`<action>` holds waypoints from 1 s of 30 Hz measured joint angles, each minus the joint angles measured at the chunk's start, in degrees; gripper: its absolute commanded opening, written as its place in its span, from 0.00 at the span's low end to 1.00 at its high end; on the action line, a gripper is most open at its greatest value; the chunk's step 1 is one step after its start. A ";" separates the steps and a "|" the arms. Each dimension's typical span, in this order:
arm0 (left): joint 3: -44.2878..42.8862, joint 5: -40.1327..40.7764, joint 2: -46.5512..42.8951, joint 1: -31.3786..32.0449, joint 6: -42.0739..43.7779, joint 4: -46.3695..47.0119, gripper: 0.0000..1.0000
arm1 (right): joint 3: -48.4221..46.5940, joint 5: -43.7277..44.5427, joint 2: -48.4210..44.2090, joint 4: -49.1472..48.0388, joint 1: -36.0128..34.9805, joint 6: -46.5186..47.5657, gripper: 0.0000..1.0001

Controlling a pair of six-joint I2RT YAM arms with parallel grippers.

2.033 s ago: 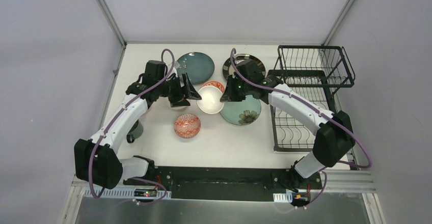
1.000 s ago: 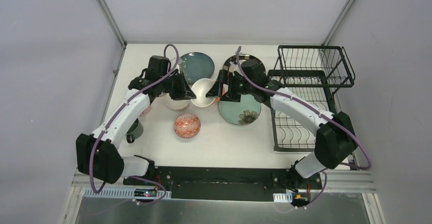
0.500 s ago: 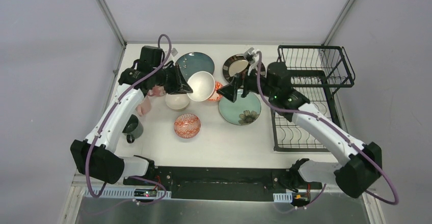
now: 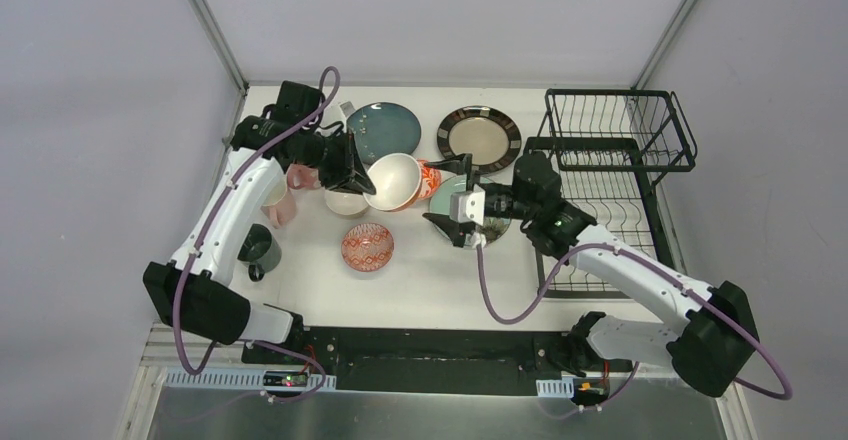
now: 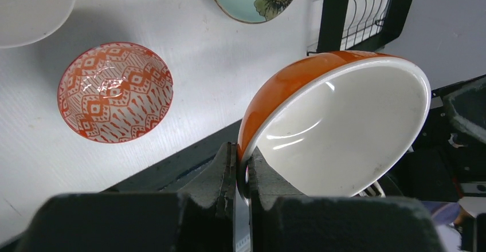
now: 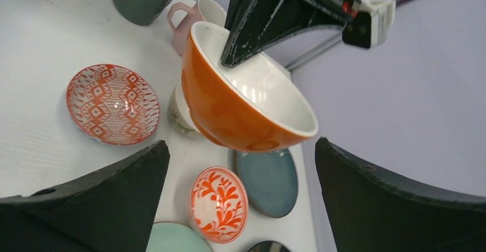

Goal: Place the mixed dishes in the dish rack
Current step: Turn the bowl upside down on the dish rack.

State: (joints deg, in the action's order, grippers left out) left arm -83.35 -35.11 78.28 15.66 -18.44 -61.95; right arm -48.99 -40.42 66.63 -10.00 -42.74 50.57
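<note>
My left gripper [image 4: 366, 181] is shut on the rim of an orange bowl [image 4: 397, 181] with a white inside, holding it tilted above the table. The pinched rim shows between the shut jaws in the left wrist view [image 5: 243, 170], under the orange bowl [image 5: 338, 123]. My right gripper [image 4: 448, 204] stands open just right of the bowl, facing it and not touching; the orange bowl [image 6: 243, 106] hangs ahead of the right gripper [image 6: 240, 206]. The black dish rack [image 4: 610, 175] stands at the right with nothing in it.
On the table lie a teal plate [image 4: 385, 128], a dark-rimmed beige plate [image 4: 480, 138], a mint flower plate [image 4: 496, 226] partly under my right arm, two red-patterned bowls [image 4: 367, 247] [image 6: 219, 203], a white bowl [image 4: 346, 203], pink cups [image 4: 290, 182] and a dark mug [image 4: 258, 248].
My left gripper has lifted and tilted the orange bowl. My right arm has swung back from the beige plate and come down beside the bowl, wide open.
</note>
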 measured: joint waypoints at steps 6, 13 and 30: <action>-2.01 -4.04 3.69 0.00 1.73 -5.16 0.00 | 2.56 0.57 1.16 -5.27 -2.82 10.95 0.98; -2.01 -7.43 5.40 0.00 3.04 -8.00 0.00 | 4.39 2.27 2.01 -5.75 -6.38 20.35 0.94; -2.23 -7.34 7.04 -0.50 5.33 -10.10 0.05 | 5.01 12.98 3.93 -4.61 -11.78 36.30 0.44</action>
State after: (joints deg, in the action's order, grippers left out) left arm -85.58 -42.46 85.32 15.16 -13.10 -72.05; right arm -43.99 -27.44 70.57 -14.61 -54.52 86.87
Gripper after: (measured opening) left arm 0.058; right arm 0.665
